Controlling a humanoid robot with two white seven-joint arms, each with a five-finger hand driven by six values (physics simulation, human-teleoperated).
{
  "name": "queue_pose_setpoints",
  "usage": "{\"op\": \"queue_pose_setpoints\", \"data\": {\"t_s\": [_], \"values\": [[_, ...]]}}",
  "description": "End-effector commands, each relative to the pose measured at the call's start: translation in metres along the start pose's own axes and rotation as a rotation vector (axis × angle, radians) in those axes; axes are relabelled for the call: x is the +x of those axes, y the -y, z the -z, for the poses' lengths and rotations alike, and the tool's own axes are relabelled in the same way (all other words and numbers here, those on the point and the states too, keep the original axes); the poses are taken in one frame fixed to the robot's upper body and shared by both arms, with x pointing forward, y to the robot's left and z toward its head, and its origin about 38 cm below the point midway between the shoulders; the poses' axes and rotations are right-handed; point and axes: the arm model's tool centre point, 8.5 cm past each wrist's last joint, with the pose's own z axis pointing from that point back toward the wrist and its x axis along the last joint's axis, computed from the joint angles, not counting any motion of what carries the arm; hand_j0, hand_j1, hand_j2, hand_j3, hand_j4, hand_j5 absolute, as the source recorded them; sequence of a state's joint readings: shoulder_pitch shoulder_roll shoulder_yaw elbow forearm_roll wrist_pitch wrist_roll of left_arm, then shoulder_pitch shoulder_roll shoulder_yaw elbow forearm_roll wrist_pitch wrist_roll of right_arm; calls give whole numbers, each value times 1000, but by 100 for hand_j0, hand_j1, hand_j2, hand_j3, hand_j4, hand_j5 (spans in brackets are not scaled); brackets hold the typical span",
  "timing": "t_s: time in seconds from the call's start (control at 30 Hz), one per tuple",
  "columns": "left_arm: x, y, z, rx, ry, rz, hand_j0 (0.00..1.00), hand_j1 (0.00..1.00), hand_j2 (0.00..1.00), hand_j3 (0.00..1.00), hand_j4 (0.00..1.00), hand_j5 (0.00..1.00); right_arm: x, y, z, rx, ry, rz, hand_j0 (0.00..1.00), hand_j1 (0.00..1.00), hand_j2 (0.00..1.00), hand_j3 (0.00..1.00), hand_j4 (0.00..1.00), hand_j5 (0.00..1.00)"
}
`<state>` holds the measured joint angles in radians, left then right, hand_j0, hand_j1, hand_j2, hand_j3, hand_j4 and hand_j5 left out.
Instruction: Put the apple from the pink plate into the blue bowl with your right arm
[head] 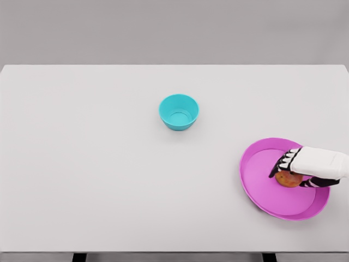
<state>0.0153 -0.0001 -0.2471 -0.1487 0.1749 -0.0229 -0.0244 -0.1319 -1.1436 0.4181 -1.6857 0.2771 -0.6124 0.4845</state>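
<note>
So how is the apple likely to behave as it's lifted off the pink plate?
The apple looks round and rigid, so it probably won't deform, but it could roll across the pink plate if nudged. The right robot hand curls over its top, hiding most of it; a smooth skin might slip from a loose grip. It looks small, so probably light.

- Table (109,180): matt, smooth, pale grey, with no grain or sheen.
- Bowl (179,112): smooth, plastic-looking, teal, faint soft shine inside.
- Plate (262,188): smooth pink, plastic-like, evenly matt.
- Apple (288,179): orange-red skin, smooth, slightly mottled.
- Right hand (297,164): white, hard-looking shell, black joints.
</note>
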Motion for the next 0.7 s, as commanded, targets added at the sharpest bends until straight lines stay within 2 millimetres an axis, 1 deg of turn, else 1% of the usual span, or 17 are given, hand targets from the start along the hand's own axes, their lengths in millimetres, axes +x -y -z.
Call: {"op": "queue_pose_setpoints", "data": {"t_s": [0.0, 0.03, 0.07, 0.17, 0.6, 0.67], "values": [[0, 0, 0, 0, 0, 0, 100, 100, 100, 100, 100, 100, 2, 0, 1, 1, 6, 3, 55, 55, 55, 55, 55, 55], [0, 0, 0, 0, 0, 0, 100, 100, 100, 100, 100, 100, 2, 0, 1, 1, 6, 3, 54, 54, 54, 54, 54, 54], [0, 0, 0, 0, 0, 0, 100, 100, 100, 100, 100, 100, 2, 0, 1, 1, 6, 3, 48, 48, 48, 48, 48, 48], [0, 0, 0, 0, 0, 0, 100, 100, 100, 100, 100, 100, 1, -1, 1, 2, 5, 4, 48, 48, 48, 48, 48, 48], [0, 0, 0, 0, 0, 0, 100, 100, 100, 100, 100, 100, -3, 10, -3, -26, -9, -12, 48, 48, 48, 48, 48, 48], [0, 0, 0, 0, 0, 0, 100, 100, 100, 100, 100, 100, -3, 14, -2, -34, -9, -16, 46, 46, 46, 46, 46, 46]]}}
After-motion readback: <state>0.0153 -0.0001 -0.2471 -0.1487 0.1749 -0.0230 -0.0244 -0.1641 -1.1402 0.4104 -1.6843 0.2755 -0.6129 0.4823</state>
